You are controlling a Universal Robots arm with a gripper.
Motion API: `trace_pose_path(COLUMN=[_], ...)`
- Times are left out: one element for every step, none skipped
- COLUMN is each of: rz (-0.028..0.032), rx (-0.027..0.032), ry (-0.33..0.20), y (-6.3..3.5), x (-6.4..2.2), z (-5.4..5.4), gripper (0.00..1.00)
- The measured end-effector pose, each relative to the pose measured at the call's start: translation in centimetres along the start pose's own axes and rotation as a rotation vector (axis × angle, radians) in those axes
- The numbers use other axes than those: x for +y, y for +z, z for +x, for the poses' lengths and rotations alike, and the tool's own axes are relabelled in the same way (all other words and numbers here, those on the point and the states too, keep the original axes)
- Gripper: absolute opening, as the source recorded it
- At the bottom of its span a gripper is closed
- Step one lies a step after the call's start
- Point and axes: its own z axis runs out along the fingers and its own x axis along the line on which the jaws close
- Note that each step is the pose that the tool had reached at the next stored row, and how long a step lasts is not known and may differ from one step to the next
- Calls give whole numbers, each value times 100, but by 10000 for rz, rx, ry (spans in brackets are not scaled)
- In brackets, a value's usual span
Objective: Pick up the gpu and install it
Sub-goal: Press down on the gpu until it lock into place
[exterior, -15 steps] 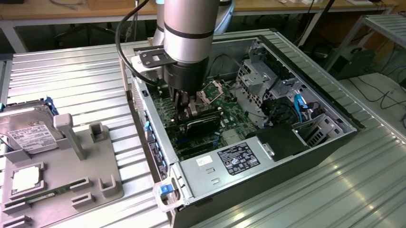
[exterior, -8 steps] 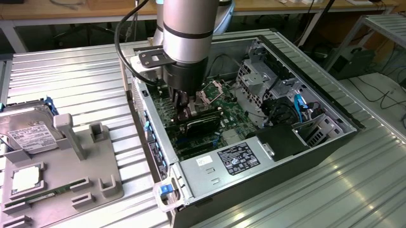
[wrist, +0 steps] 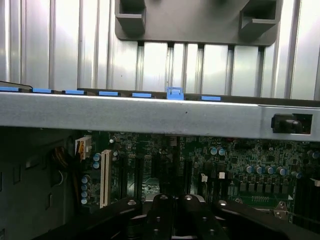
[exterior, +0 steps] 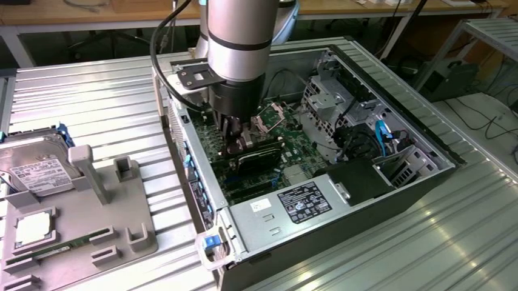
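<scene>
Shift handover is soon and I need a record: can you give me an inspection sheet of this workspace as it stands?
Surface: ribbed metal table, carrying an open computer case and a grey parts holder.
Job's things: gpu is inside the case, on the green motherboard, under the arm.
Clutter: hard drive with white label and a memory stick on the holder.
Grippers: pincer is lowered into the case at the gpu; grip not discernible.
Cables: black cable along the arm; blue cable inside the case.
Surroundings: wooden benches behind; floor cables at the exterior view's right.
</scene>
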Motion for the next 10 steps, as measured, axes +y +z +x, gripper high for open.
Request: trace_pose_path(rz=[1,2,1,0,0,0,0,0,-1,-1], rx=[-2,-3,-3,-2,-2,-3,-2,-2,-1,-2], ry=[0,4,12,15,21,28,35,41,44,47], y=[1,5,19,29,37,45,55,64,73,83], x=[0,0,0,0,0,0,1,2,3,4], z=[-1,-6,-14,-19,-23,-26,-28,-29,-29,-30], gripper=[11,11,11,11,11,11,11,11,11,11])
